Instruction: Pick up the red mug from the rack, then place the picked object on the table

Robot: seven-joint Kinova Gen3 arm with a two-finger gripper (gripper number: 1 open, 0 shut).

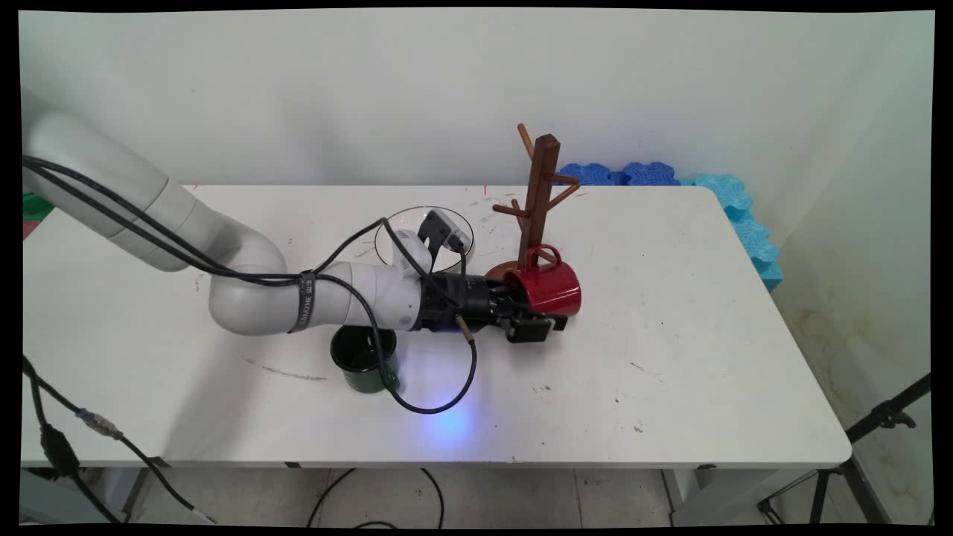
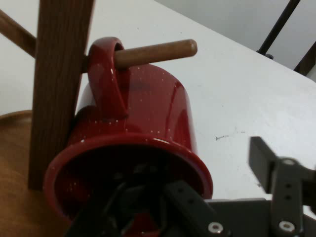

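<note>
— Hand view first: what is your pincer (image 2: 207,173) doing?

— My fingers stand apart, straddling the wall of the red mug (image 2: 148,108). One finger reaches into its mouth; the other finger (image 2: 266,163) is outside and clear of the wall.

— And the mug, against the mug tree (image 1: 540,193)?

— It hangs by its handle on a low peg (image 2: 153,52), right beside the post, mouth turned toward me, just above the tree's round base (image 2: 15,173).

— What else lies around the tree?

— In the main view, a white round dish (image 1: 394,223) lies just to its left, partly behind my wrist. A dark green mug (image 1: 361,357) stands upright further left and nearer the camera, on the white table (image 1: 670,335). Blue foam pieces (image 1: 737,201) lie beyond the tree to the right, along the table's edge.
</note>
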